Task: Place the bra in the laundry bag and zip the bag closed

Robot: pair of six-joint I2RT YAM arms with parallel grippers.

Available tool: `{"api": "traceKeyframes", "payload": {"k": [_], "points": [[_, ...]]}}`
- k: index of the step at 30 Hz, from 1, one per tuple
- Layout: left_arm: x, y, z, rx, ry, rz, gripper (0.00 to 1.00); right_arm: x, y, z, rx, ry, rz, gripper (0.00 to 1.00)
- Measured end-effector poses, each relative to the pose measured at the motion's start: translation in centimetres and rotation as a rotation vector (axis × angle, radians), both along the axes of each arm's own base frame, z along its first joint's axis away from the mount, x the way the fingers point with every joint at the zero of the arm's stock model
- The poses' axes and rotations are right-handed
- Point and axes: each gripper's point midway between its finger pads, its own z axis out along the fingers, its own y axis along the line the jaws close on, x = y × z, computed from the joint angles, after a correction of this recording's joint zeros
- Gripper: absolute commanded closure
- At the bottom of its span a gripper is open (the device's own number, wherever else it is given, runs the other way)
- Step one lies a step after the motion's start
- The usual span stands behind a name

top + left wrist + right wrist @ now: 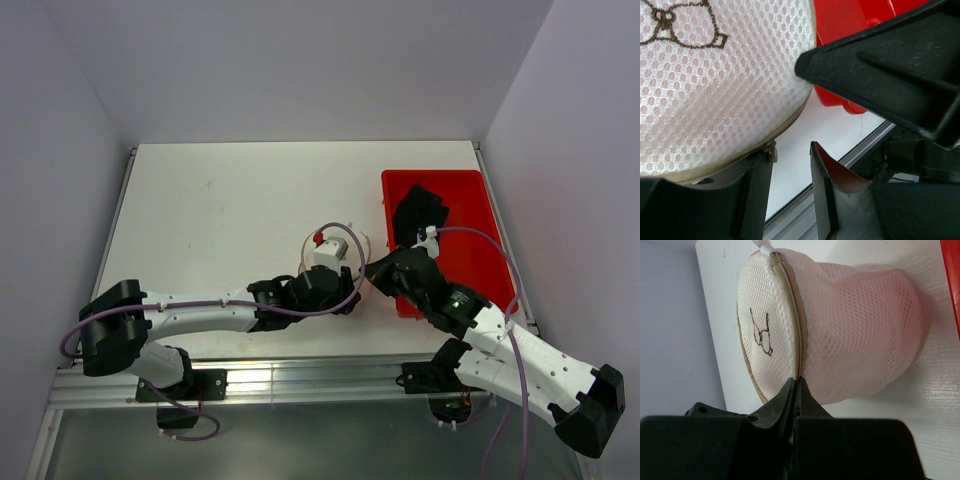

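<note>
White table (220, 200) under laundry bag (860, 325), lilac walls (300, 60)

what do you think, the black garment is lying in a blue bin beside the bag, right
Not quite: the bin is red, not blue, as the top view shows. The black garment does lie in it, beside the bag.

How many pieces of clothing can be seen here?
2. A black garment lies in the red bin on the right. A pale pink bra shows faintly through the mesh of the laundry bag beside the bin. More could be hidden under the black one.
</note>
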Motion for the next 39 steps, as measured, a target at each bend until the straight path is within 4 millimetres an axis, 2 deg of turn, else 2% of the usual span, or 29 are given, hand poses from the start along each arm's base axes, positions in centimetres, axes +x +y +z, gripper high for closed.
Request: {"api": "traceKeyframes", "payload": {"k": [10, 13, 17, 25, 29, 34, 39], "points": [[0.5, -0.2, 0.3, -0.018, -0.006, 0.011, 0.7, 0.1, 0.0, 0.1, 0.001, -0.003, -0.003, 1.0], [0.6, -0.1, 0.3, -0.017, -0.004, 0.016, 0.78, 0.1, 0.0, 0.1, 0.004, -0.006, -0.003, 1.0], [0.8, 0.1, 0.1, -0.012, 0.0, 0.028, 0.99, 0.1, 0.0, 0.2, 0.005, -0.007, -0.003, 1.0], [0.7, 0.9, -0.1, -0.002, 0.005, 0.034, 1.0, 0.2, 0.1, -0.4, -0.024, -0.001, 0.009, 1.0], [0.4, 2.6, 0.7, -0.032, 0.009, 0.043, 1.0, 0.5, 0.3, -0.7, -0.056, 0.009, 0.029, 1.0], [0.6, 6.2, 2.3, -0.08, 0.006, 0.083, 1.0, 1.7, 0.2, -0.1, -0.085, 0.002, 0.035, 1.0], [0.9, 8.0, 3.2, -0.103, 0.004, 0.107, 1.0, 2.9, 0.5, 0.6, -0.112, 0.0, 0.059, 1.0]]}}
